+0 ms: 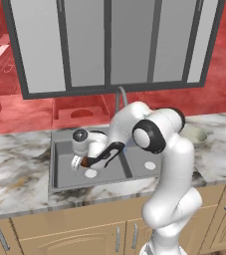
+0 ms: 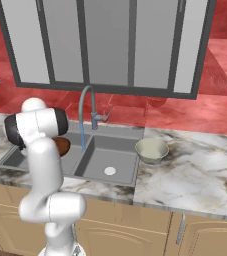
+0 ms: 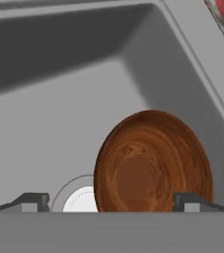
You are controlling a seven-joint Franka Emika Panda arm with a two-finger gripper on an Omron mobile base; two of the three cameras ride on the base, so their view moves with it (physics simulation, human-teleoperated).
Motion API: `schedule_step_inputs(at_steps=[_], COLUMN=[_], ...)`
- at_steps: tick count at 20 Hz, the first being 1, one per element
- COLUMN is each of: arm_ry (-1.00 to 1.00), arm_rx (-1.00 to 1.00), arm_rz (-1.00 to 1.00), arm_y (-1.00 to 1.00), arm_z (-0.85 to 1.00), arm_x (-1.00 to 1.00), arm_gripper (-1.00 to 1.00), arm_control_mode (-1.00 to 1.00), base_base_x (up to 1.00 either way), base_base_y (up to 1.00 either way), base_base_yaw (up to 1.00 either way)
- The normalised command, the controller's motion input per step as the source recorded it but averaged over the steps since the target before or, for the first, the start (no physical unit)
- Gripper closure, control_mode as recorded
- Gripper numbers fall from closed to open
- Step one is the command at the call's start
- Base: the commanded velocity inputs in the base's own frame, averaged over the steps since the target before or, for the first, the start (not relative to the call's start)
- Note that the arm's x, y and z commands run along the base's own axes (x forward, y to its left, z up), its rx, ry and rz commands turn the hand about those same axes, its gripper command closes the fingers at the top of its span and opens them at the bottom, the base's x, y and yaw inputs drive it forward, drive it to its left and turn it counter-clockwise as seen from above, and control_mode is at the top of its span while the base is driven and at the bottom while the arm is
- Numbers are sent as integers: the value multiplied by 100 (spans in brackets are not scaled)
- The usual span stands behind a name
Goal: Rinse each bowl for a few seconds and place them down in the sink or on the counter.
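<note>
Risk assessment: the glossy dark reddish-brown round bowl (image 3: 153, 163) stands tilted on its edge in the left basin of the wide grey double-basin sink (image 1: 59, 164), beside the white round drain (image 3: 79, 200), and it appears free to tip or roll flat once support is removed. A careless retreat could catch its rim on a fingertip and drag or knock it against the basin wall. The gripper (image 3: 111, 202) is spread wide, with the bowl between the two dark fingertips but not clamped; contact cannot be determined. The white arm reaches forward and down over the sink edge, elbow raised, wrist bent into the left basin. The pale greenish-beige bowl (image 2: 151, 150) rests on the white marble table (image 2: 200, 165), just right of the sink, apparently not yet rinsed.
</note>
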Motion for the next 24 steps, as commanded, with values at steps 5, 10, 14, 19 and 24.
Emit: schedule_step_inputs(at_steps=[5,10,14,19,24], arm_ry=[-6,-4,-4,-2,-1], arm_rx=[1,3,4,6,7], arm_rz=[-5,-4,-4,-5,-5], arm_y=[-10,-5,-9,-13,-11], arm_z=[54,58,61,58,55], arm_x=[-20,-24,-23,-25,-28], arm_gripper=[-100,-100,-100,-100,-100], arm_control_mode=[-100,-100,-100,-100,-100], base_base_x=[0,0,0,0,0], base_base_y=[0,0,0,0,0], base_base_yaw=[0,0,0,0,0])
